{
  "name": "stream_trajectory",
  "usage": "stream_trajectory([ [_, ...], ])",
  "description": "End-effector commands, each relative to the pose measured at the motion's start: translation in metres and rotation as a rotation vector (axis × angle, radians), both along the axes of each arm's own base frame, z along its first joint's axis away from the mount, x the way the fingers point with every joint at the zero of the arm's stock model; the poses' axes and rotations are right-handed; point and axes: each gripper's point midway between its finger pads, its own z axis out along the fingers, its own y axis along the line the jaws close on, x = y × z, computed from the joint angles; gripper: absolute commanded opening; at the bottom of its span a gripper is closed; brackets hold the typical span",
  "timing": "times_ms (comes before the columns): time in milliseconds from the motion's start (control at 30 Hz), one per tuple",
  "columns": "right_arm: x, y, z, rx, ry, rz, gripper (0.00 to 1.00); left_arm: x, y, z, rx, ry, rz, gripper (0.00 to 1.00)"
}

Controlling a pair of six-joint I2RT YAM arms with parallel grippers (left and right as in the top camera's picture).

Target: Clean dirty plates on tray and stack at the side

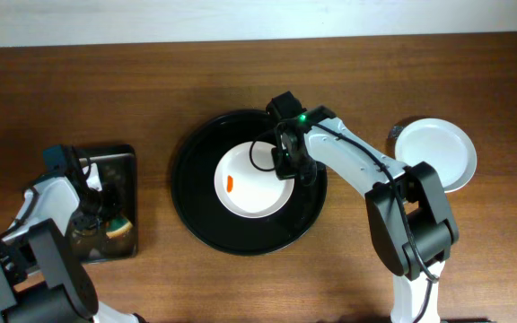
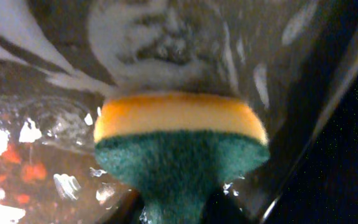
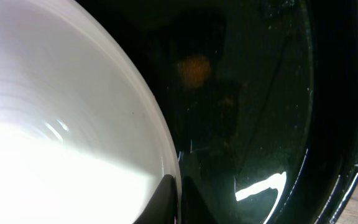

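One dirty white plate (image 1: 251,187) with a small orange smear on its left lies in the round black tray (image 1: 194,205). My right gripper (image 1: 288,167) is shut on the plate's right rim. In the right wrist view one finger lies on the plate (image 3: 61,124) and the other just outside the rim, over the tray floor (image 3: 253,106); the gripper (image 3: 178,200) pinches the edge. My left gripper (image 1: 104,213) is over the small rectangular tray, shut on the green-yellow sponge (image 2: 179,140), green side toward the jaws (image 2: 176,210).
Clean white plates (image 1: 435,152) sit on the table right of the black tray. The small dark rectangular tray (image 1: 126,161) with wet foam stands at the left. A faint orange mark (image 3: 194,70) shows on the black tray floor.
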Motion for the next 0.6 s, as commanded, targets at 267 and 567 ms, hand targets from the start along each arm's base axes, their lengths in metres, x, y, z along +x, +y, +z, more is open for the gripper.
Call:
stream_trajectory([
  [267, -0.003, -0.006, -0.004, -0.041, 0.003, 0.006, 0.04, 0.032, 0.016, 0.049, 0.07, -0.104, -0.033, 0.59],
  [567, -0.003, -0.007, -0.004, -0.041, 0.004, 0.006, 0.04, 0.023, 0.019, 0.018, 0.115, -0.121, -0.025, 0.47],
])
